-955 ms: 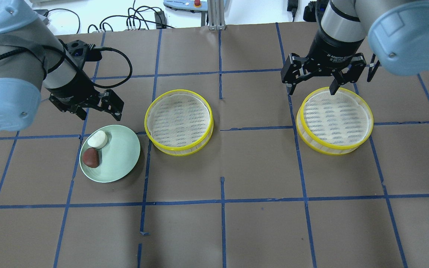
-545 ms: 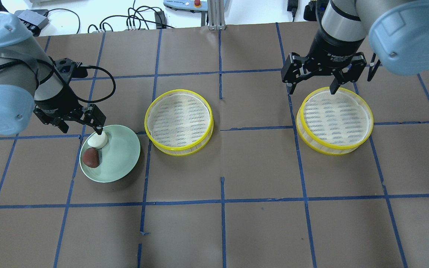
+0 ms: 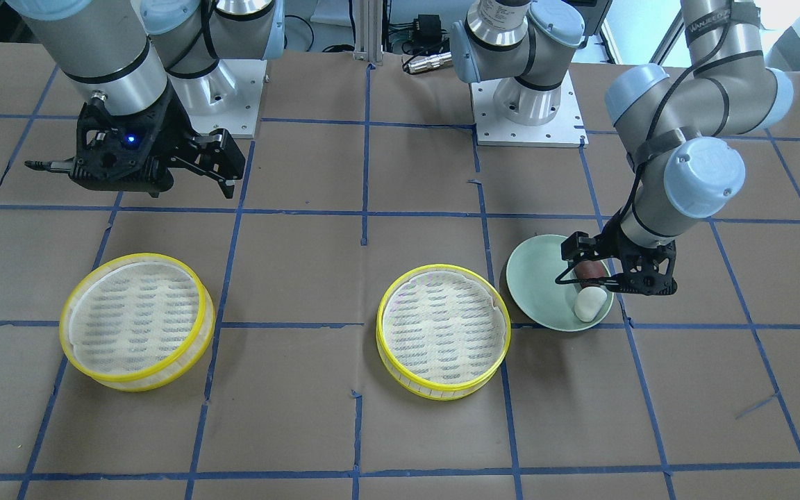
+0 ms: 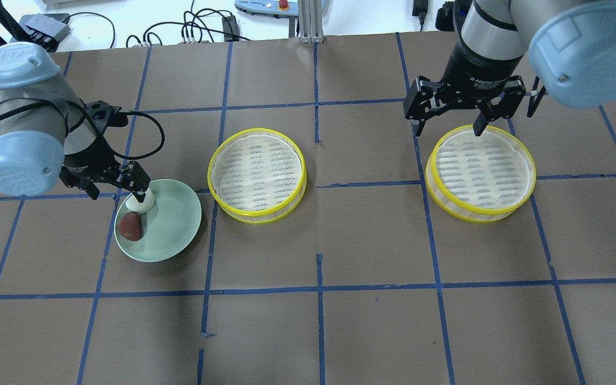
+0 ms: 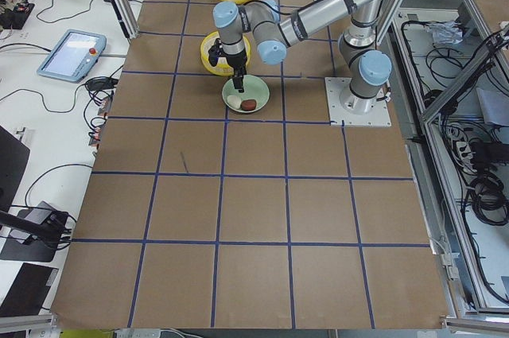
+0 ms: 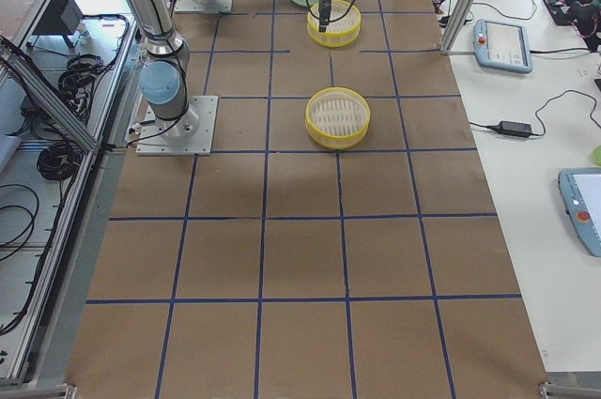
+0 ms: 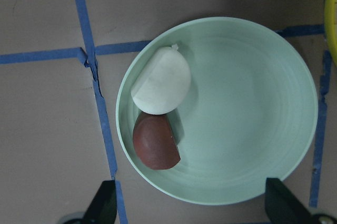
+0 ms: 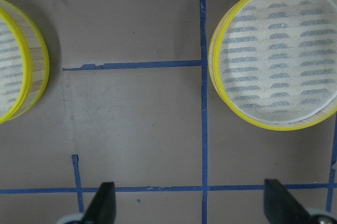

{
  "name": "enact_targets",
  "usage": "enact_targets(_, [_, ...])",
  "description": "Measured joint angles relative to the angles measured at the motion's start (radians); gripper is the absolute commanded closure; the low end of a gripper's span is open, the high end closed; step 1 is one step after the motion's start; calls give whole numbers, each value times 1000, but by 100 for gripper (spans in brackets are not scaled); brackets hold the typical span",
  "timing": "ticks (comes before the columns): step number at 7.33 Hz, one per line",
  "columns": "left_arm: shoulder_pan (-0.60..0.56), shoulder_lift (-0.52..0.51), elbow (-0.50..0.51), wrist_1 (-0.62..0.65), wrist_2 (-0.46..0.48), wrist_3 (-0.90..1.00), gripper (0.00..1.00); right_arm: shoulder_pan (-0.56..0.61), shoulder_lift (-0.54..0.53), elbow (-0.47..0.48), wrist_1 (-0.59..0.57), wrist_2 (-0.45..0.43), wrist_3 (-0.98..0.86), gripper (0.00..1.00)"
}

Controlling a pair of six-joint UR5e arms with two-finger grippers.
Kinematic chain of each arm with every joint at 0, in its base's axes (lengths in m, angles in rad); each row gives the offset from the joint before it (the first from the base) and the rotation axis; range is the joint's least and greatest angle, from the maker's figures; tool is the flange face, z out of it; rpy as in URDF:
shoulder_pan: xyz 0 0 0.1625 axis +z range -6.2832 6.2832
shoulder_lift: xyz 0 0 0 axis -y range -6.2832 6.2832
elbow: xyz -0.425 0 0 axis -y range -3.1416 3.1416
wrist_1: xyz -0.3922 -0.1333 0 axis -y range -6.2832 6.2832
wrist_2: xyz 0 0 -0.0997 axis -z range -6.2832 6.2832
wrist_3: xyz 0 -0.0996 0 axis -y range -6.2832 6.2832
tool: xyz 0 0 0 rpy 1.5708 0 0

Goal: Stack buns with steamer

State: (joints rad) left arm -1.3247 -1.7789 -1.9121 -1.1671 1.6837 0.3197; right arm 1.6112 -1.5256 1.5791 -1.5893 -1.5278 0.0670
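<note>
The white bun (image 4: 142, 202) and the reddish-brown bun (image 4: 131, 226) lie side by side on the left part of a pale-green plate (image 4: 177, 222). Both also show in the left wrist view, the white bun (image 7: 161, 84) and the brown bun (image 7: 155, 142). My left gripper (image 4: 117, 190) is open and empty, low over the plate's far-left edge, with one finger over the white bun. Two yellow-rimmed steamer tiers, one (image 4: 257, 171) beside the plate and one (image 4: 480, 174) at the right, stand empty and apart. My right gripper (image 4: 448, 127) is open and empty above the right tier's far edge.
The brown table (image 4: 318, 321) carries a grid of blue tape. Cables and a control box lie beyond its far edge. The two arm bases (image 3: 528, 104) stand at the robot's side of the table.
My left gripper has moved to the left and down, over the white bun, still open. The right arm, buns and tiers have not moved.
</note>
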Motion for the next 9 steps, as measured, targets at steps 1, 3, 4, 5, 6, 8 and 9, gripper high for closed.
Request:
enact_targets(1, [0, -26, 0, 26, 12, 1, 0, -1, -1, -1, -2, 0, 0, 0])
enact_targets(3, [1, -60, -1, 53, 20, 0, 2, -15, -3, -8, -2, 0, -1, 0])
enact_targets(4, [1, -83, -2, 78, 21, 1, 11, -33, -5, -22, 3, 0, -1, 0])
enact_targets(5, [1, -108, -2, 102, 22, 1, 17, -58, -6, -31, 10, 1, -2, 0])
enact_targets(6, [1, -133, -2, 129, 22, 1, 22, -90, -5, -32, 14, 1, -1, 0])
enact_targets(8, [1, -176, -2, 187, 23, 1, 67, -185, 9, -7, 9, 6, 1, 0])
enact_targets(9, [1, -180, -3, 198, 24, 0, 68, -224, 18, 13, -4, 5, -1, 0])
